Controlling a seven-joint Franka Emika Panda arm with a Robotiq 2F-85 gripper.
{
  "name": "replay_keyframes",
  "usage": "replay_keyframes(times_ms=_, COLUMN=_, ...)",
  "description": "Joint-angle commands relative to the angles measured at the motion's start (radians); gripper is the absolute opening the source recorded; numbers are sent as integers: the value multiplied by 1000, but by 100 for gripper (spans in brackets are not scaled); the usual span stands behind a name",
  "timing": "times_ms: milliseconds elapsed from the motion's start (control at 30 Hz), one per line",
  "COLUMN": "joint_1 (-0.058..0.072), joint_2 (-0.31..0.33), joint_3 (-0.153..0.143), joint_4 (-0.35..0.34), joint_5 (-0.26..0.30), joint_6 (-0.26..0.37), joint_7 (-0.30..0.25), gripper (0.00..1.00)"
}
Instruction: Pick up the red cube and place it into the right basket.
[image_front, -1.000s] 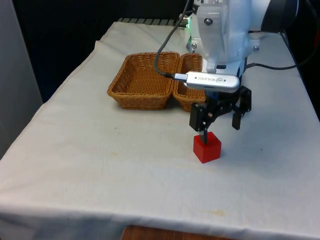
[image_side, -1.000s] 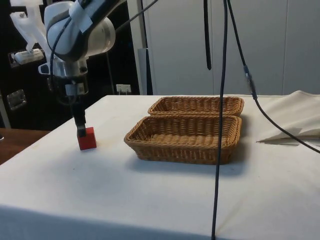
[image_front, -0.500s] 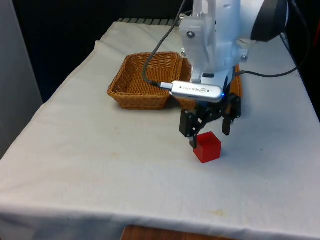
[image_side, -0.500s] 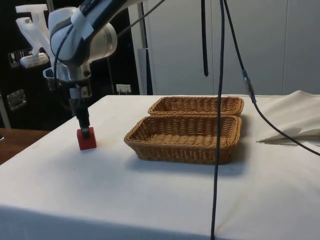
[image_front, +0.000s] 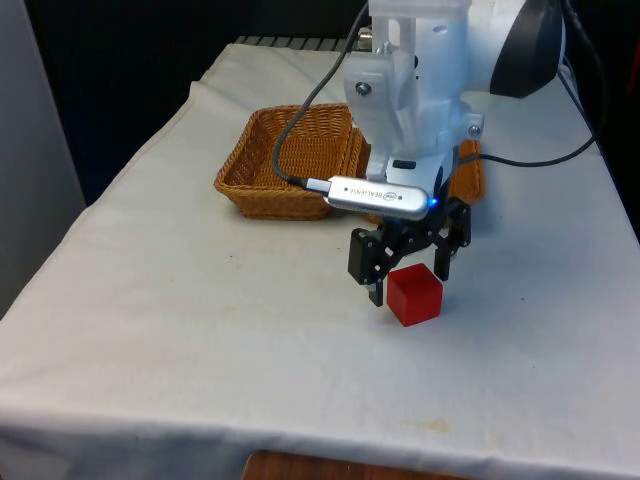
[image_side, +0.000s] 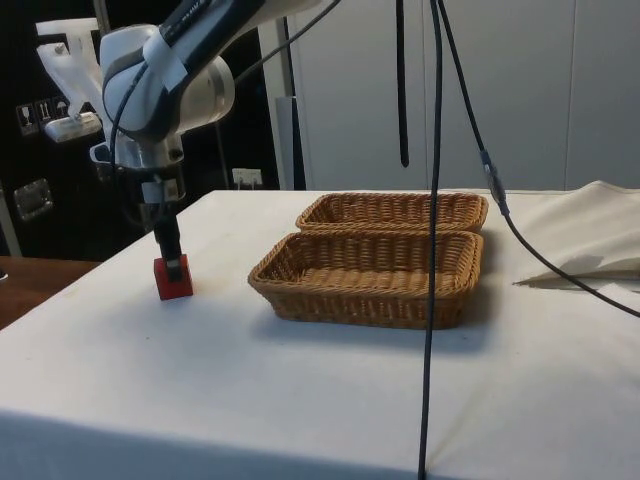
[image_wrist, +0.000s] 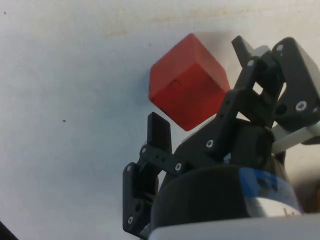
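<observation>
Front view shows your gripper (image_front: 408, 275) spread wide, fingers straddling the red cube (image_front: 414, 294), which sits on the table (image_front: 200, 330) ungrasped. You've still got closing, lifting and carrying ahead; the right basket (image_front: 462, 172) waits around one o'clock from the cube.

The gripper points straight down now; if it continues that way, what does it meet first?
Most likely the white tablecloth. The open gripper straddles the red cube, one finger on each side, so the fingers should pass it; the cube may meet the palm, though depth is unclear.
</observation>
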Motion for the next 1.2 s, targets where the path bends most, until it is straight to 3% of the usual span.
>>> replay_keyframes(times_ms=0, joint_1=-1, joint_2=2, joint_3=1, joint_4=2, joint_5=1, joint_6=-1, joint_7=-1, gripper=100)
replay_keyframes(times_ms=367, joint_1=-3, joint_2=7, joint_3=4, joint_4=3, joint_5=4, joint_6=2, joint_7=-2, gripper=100)
replay_keyframes(times_ms=533, joint_1=0, joint_2=4, joint_3=1, joint_4=-2, joint_5=0, joint_6=0, joint_7=0, gripper=48)
replay_keyframes(times_ms=567, joint_1=-4, joint_2=8, joint_3=5, joint_4=3, joint_5=5, joint_6=2, joint_7=-3, gripper=48)
replay_keyframes(times_ms=633, joint_1=-4, joint_2=8, joint_3=5, joint_4=3, joint_5=5, joint_6=1, joint_7=-3, gripper=25)
replay_keyframes(times_ms=667, joint_1=-4, joint_2=9, joint_3=5, joint_4=4, joint_5=6, joint_6=2, joint_7=-3, gripper=4)
replay_keyframes(times_ms=700, joint_1=-4, joint_2=9, joint_3=5, joint_4=4, joint_5=6, joint_6=2, joint_7=-3, gripper=1)
replay_keyframes(times_ms=1167, joint_1=0, joint_2=-13, joint_3=-1, joint_4=-6, joint_5=2, joint_6=-17, joint_7=1, gripper=2)
